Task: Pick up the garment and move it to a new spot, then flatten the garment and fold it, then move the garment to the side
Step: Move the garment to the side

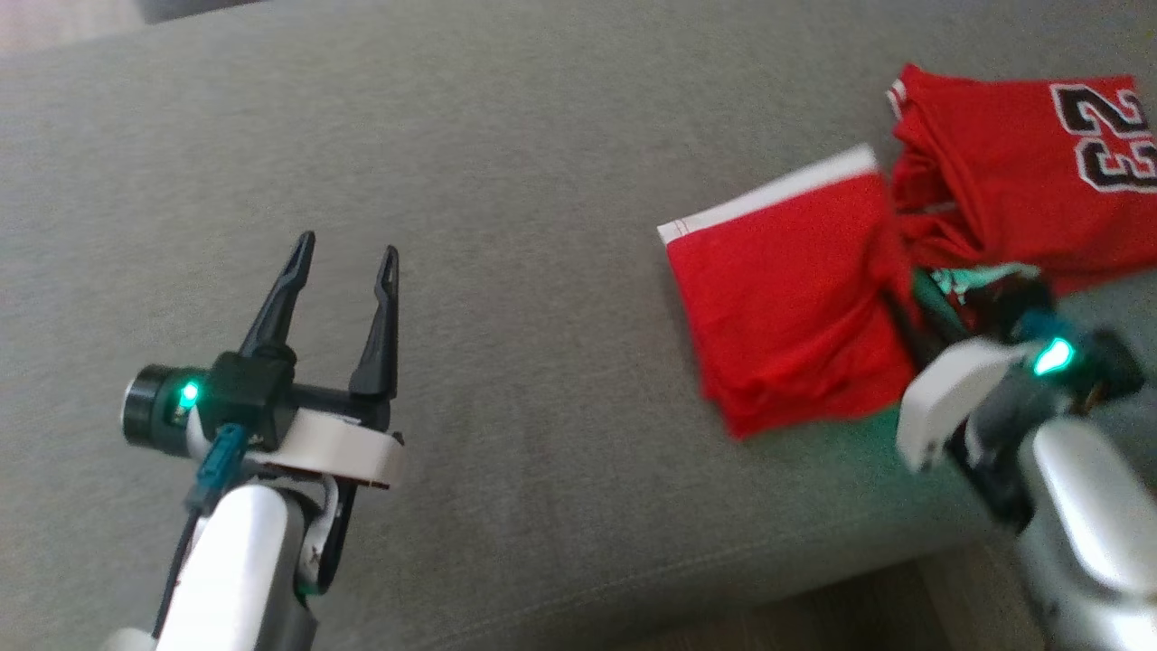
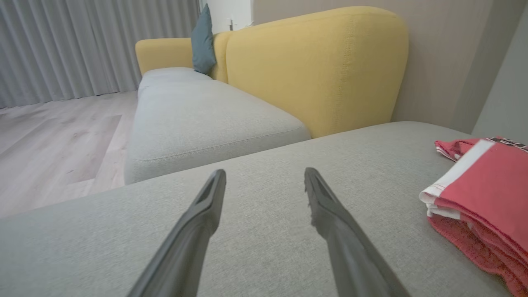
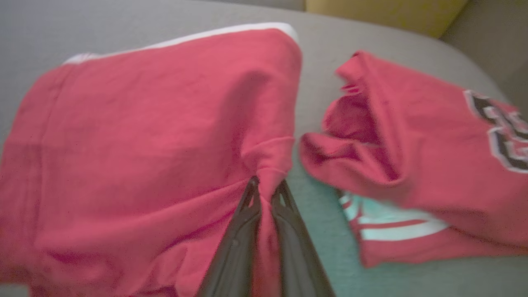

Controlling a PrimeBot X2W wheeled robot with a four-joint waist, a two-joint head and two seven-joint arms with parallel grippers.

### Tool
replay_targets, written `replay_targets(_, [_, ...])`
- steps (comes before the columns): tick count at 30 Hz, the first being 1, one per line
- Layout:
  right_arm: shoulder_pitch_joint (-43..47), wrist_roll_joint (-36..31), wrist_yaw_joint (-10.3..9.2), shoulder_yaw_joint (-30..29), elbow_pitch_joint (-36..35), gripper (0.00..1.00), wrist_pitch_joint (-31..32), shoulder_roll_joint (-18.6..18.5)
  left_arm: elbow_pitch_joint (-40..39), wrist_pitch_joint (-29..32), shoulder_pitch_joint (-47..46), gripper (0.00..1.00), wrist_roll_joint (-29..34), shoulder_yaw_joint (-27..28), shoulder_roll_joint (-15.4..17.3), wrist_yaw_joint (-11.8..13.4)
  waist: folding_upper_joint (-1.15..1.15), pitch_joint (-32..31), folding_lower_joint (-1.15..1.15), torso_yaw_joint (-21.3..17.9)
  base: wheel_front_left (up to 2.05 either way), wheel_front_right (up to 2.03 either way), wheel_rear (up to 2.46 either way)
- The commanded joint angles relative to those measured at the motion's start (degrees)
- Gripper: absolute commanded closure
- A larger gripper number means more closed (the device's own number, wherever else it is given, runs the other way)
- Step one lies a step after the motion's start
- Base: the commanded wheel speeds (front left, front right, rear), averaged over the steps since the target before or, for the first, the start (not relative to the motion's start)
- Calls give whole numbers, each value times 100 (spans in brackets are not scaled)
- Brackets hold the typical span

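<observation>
A folded red garment point(image 1: 786, 307) with a white band along its far edge lies on the grey sofa cushion point(image 1: 506, 271), right of centre. My right gripper point(image 3: 266, 185) is shut on a pinch of its right edge, and the cloth point(image 3: 144, 136) bunches toward the fingertips. In the head view the right gripper point(image 1: 904, 303) is blurred at that edge. My left gripper point(image 1: 346, 255) hovers open over bare cushion at the lower left, nothing between its fingers point(image 2: 206, 206). The garment point(image 2: 486, 198) lies off to its right.
A second red garment point(image 1: 1021, 172) with a black and white number 23 lies just right of the folded one point(image 3: 420, 165). A yellow sofa back point(image 2: 313, 62), a teal pillow point(image 2: 203, 41) and wooden floor point(image 2: 49, 136) lie beyond. The cushion's front edge point(image 1: 723, 597) runs near my arms.
</observation>
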Motion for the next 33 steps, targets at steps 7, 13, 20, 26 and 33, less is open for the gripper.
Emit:
replay_targets(7, [-1261, 43, 37, -545, 159, 100, -258, -537, -374, 49, -496, 0, 143, 137, 326, -89, 0, 670, 0, -471, 0, 0, 0])
replay_targets(13, [-1642, 77, 37, -1400, 575, 100, -342, -575, -478, 136, -720, 0, 207, 46, 413, -164, 0, 971, 0, -511, 0, 0, 0])
replay_targets(20, [-1840, 38, 37, -2201, 1004, 100, -448, -492, -532, 171, -883, 0, 241, -76, 440, -225, 0, 1246, 0, -484, 0, 0, 0])
replay_targets(26, [-2003, -75, 37, -2711, 1250, 100, -510, -410, -550, 171, -1028, 0, 260, -139, 467, -254, 0, 1431, 0, -435, 0, 0, 0])
replay_targets(33, [-1983, -449, 37, -3189, 1438, 0, -642, -324, -485, 122, -1143, 0, 246, -265, 416, -309, 0, 1397, 0, -261, 0, 0, 0])
